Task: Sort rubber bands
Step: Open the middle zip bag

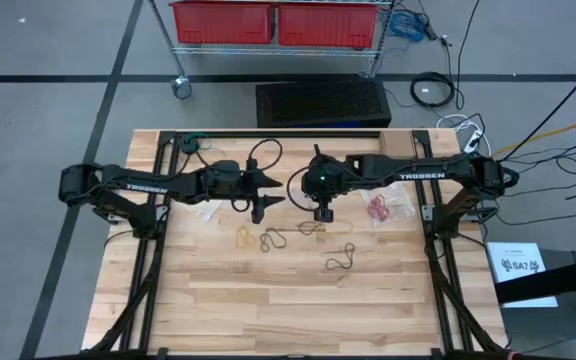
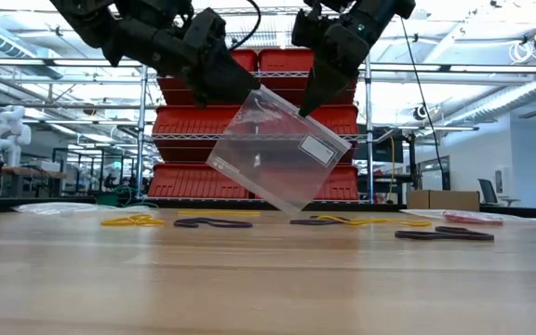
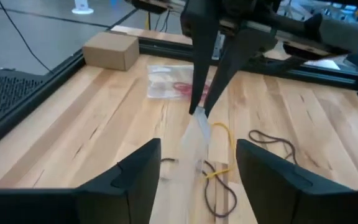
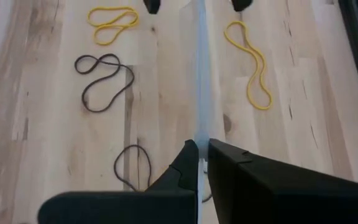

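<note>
Wooden bench [image 1: 368, 300] beneath two dark arms | clear plastic bag [image 2: 277, 149] hangs above it, pinched at one corner by right gripper [image 2: 307, 104], fingers clamped | left gripper [image 1: 264, 199] just beside bag, fingers spread wide, holding nothing | rubber bands [image 4: 104, 81], yellow and black, scattered on bench below.

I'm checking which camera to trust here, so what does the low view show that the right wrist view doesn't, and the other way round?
Only the low view shows the clear plastic zip bag broadside, white label visible, hanging above the table from the right gripper, with the left gripper, jaws apart, beside its other top corner. Only the right wrist view shows loop shapes from above: two yellow rubber bands and two dark rubber bands. Both show the wooden table, the bag and bands lying on it.
</note>
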`<state>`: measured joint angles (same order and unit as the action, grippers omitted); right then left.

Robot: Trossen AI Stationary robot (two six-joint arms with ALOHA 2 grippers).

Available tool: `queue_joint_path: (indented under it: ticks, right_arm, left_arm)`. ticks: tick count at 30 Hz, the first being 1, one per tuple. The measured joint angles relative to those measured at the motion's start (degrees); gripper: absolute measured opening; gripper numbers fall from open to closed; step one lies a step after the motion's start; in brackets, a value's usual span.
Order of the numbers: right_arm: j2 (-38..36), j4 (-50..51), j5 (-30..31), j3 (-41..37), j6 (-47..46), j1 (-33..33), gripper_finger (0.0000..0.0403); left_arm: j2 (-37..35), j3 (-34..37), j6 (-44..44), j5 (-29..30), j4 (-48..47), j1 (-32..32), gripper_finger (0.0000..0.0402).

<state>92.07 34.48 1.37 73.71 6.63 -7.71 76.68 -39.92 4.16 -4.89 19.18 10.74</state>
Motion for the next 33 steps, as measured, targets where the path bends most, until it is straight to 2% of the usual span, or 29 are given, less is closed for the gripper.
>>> queue_joint_path:
  ticks: [3,6,9,13,15,23,33]
  right_arm:
    - [0.0,-0.09,0.0,0.0,0.08,0.01,0.0]
    - [0.0,-0.42,0.01,0.0,0.26,0.01,0.0]
    - [0.0,-0.41,0.04,0.0,0.26,0.01,0.0]
    - [-0.02,-0.4,0.07,0.0,0.5,0.01,0.0]
    - [-0.02,-0.39,0.07,0.02,0.68,0.01,0.0]
    - [-0.68,1.67,0.02,0.17,-0.22,0.01,0.0]
    - [-1.11,7.37,0.26,0.22,-1.71,-0.06,0.0]
  left_arm:
    - [1.51,-1.43,0.0,-0.02,-0.52,0.0,0.0211]
    - [3.0,-2.69,-0.31,-0.02,-0.83,0.0,0.0185]
    - [3.24,-3.17,-2.5,-0.04,-2.71,0.0,0.0131]
    - [3.04,-3.17,-4.61,-0.35,-3.94,0.0,0.0035]
    - [2.96,-3.19,-4.89,-0.8,-3.54,0.0,0.0011]
    - [2.19,-3.2,-5.15,-0.92,-3.42,0.0,0.0004]
    - [-3.83,-3.19,-7.31,1.0,-5.3,0.15,0.0002]
